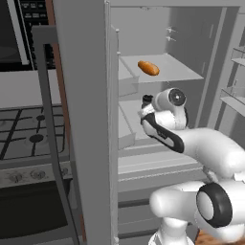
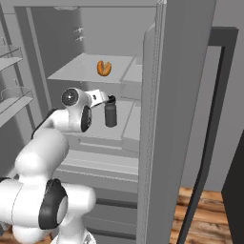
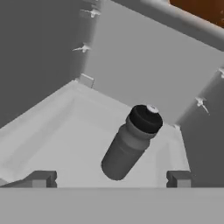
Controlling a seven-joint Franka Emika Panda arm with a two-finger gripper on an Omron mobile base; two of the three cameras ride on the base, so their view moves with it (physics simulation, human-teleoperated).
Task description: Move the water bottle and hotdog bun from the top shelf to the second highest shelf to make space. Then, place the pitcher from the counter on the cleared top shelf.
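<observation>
Fingers [image 3: 43, 178] of the white arm's gripper [image 3: 109, 179] stand spread, holding nothing. Just beyond them, the small dark grey cylindrical water bottle [image 2: 110, 113] stands on the flat light-grey second highest shelf [image 2: 125, 125]. An orange-brown oblong hotdog bun [image 1: 148, 68] lies on the top shelf [image 1: 179, 72] above.

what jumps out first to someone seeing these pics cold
The orange-brown hotdog bun is the one spot of colour in the grey fridge, lying alone on the top shelf. One shelf down, the dark water bottle stands upright on the second highest shelf, with the white arm's hand wide open just short of it.

one water bottle [image 2: 110, 114], one hotdog bun [image 1: 149, 68], two shelves [image 1: 177, 72]
</observation>
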